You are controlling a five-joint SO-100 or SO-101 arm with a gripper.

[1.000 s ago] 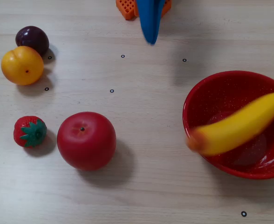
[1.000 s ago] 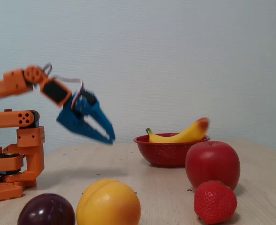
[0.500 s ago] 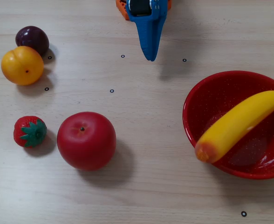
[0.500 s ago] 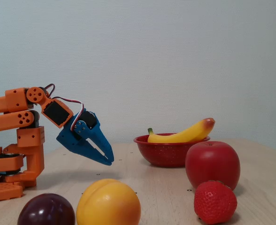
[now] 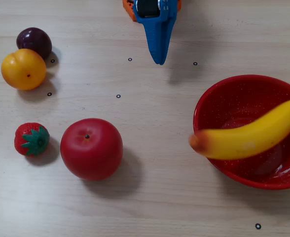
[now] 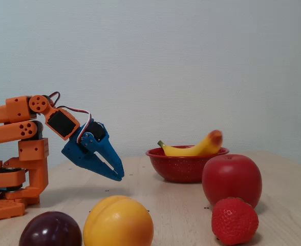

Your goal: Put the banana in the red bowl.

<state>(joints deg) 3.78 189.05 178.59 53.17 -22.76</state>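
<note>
The yellow banana (image 5: 248, 139) (image 6: 194, 148) lies across the red bowl (image 5: 219, 98) (image 6: 178, 166), its orange-brown tip blurred and sticking out over the bowl's left rim in the top-down fixed view. My blue gripper (image 5: 159, 60) (image 6: 117, 176) is well away from the bowl, near the arm's base, hanging just above the table. Its jaws are together with nothing between them.
A red apple (image 5: 91, 148) (image 6: 231, 179) and a strawberry (image 5: 31, 139) (image 6: 234, 221) sit left of the bowl in the top-down fixed view. A yellow-orange fruit (image 5: 23, 68) (image 6: 118, 222) and a dark plum (image 5: 34, 41) (image 6: 50, 229) lie at the far left. The orange arm base (image 6: 15, 169) stands at the table's back.
The gripper dropped lower, then held still. The banana keeps rocking in the bowl, its tip swinging left.
</note>
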